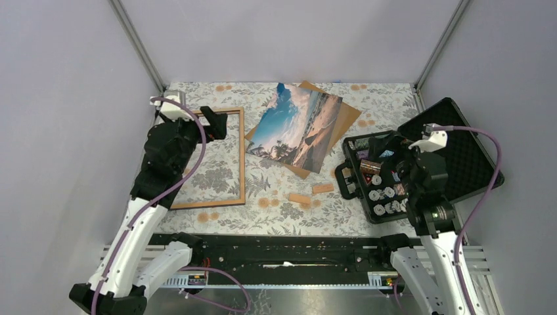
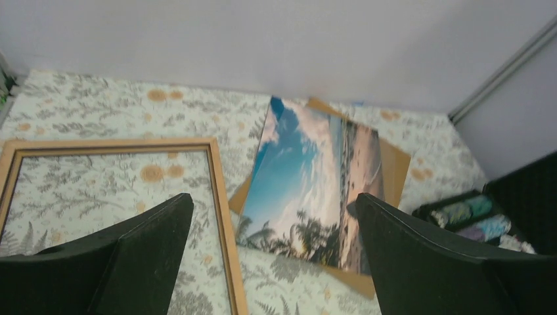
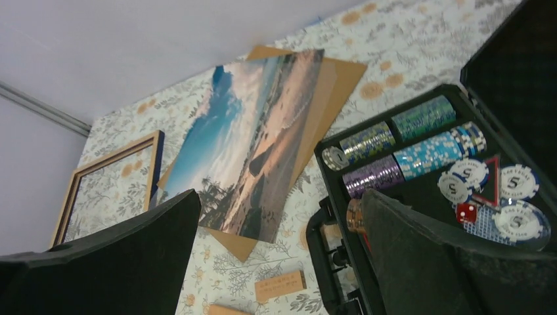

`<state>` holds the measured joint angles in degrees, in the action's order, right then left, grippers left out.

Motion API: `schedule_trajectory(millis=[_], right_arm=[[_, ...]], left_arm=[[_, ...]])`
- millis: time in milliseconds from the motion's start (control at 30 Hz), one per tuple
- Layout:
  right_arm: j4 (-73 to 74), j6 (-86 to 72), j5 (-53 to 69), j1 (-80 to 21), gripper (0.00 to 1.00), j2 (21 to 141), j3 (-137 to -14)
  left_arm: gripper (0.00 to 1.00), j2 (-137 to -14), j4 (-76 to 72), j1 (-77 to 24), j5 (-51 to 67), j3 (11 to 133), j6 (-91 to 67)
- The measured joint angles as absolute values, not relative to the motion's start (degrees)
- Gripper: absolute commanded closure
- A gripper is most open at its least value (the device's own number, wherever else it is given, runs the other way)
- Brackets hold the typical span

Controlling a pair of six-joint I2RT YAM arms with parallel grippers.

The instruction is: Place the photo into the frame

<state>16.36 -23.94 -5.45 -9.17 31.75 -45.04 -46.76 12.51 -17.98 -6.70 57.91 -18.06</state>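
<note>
The photo (image 1: 299,128), a glossy beach print, lies tilted on a brown backing board (image 1: 348,115) at the back middle of the table. The frame (image 1: 242,164) lies flat to its left, light wood face up, the floral cloth showing through it. My left gripper (image 1: 215,123) hovers open over the frame's far right corner. In the left wrist view the left gripper (image 2: 273,199) holds nothing, with the frame's rim (image 2: 220,197) and the photo (image 2: 309,177) below it. My right gripper (image 1: 386,146) stands open over the case; in the right wrist view it (image 3: 281,193) is empty, the photo (image 3: 256,144) beyond.
An open black case (image 1: 460,151) with poker chips and dice sits at the right, its front wall (image 3: 314,249) near my right fingers. Two small wooden blocks (image 1: 299,197) (image 1: 322,188) lie on the cloth between the photo and the near edge. Grey walls enclose the table.
</note>
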Motion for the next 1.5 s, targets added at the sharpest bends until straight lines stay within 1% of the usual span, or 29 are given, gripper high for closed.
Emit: schedule_trajectory(millis=[200,300,467,600,867,1067,1400,1500], right_arm=[[16.1,-27.4,-4.1,-9.1,0.0,38.9,-44.4],[13.7,-29.9,1.0,-9.0,0.0,43.9,-43.5],[3.3,-35.3,14.3,-9.6,0.0,55.1,-39.3],[-1.0,-39.2,18.4,-11.9,0.0,61.8,-37.0],[-4.0,-47.4,17.2,-18.0,0.0,72.8,-36.5],[-7.8,-51.5,16.1,-19.2,0.0,78.3,-34.4],[-16.6,-54.9,15.5,-20.2,0.01,87.7,-34.5],[-19.6,-56.0,15.7,-21.5,0.03,90.1,-35.1]], left_arm=[[0.01,-49.7,14.1,-18.0,-2.4,56.0,-16.3],[0.01,-51.9,14.3,-18.0,-0.9,56.0,-16.3],[0.01,-54.3,15.8,-18.1,0.8,56.0,-16.3],[0.01,-54.3,16.3,-18.1,0.9,56.0,-16.3],[0.01,-54.6,17.1,-18.1,1.4,56.0,-16.6],[0.01,-54.6,17.1,-18.1,1.7,56.0,-17.0],[0.01,-54.6,17.1,-18.1,2.0,56.0,-17.4],[0.01,-54.6,17.1,-18.1,2.1,56.0,-17.5]])
